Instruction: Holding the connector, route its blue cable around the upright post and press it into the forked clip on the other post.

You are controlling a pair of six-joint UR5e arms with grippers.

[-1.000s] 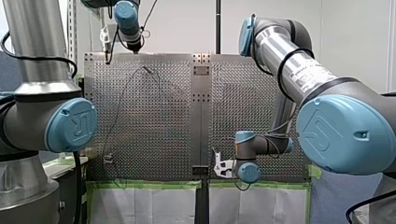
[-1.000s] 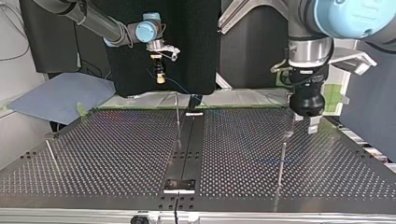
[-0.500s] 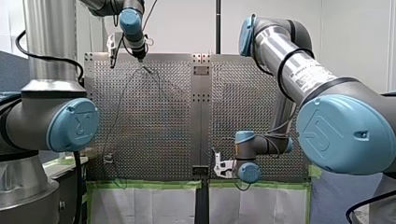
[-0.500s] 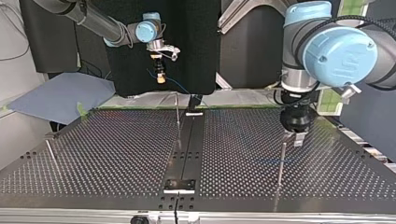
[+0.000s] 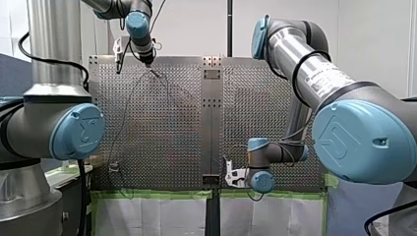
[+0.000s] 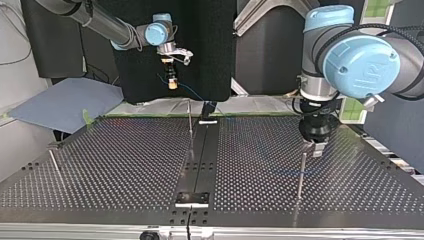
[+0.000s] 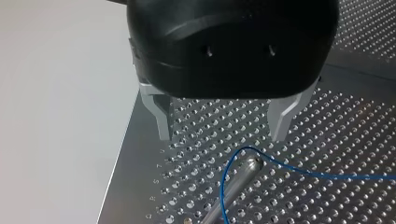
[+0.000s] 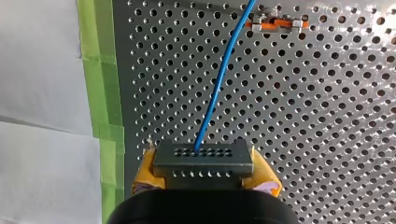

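My right gripper (image 8: 204,176) clamps the black multi-hole connector (image 8: 201,161) between yellow pads, by the perforated metal table (image 8: 327,116)'s green-taped edge. The connector's thin blue cable (image 8: 223,74) runs past a small orange fitting (image 8: 275,23). The left wrist view shows the cable bending round the slim steel post (image 7: 243,170) (near a table edge), which stands below my left gripper (image 7: 222,133), its fingers spread and empty.

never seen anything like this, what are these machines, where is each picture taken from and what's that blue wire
These are two robot arms at a perforated metal table. One picture looks from behind the arms, one from across the table facing them, two from cameras on the wrists. My right gripper is shut on a black connector with a blue cable running from it. My left gripper hangs open over an upright post, and the cable bends around that post's top.
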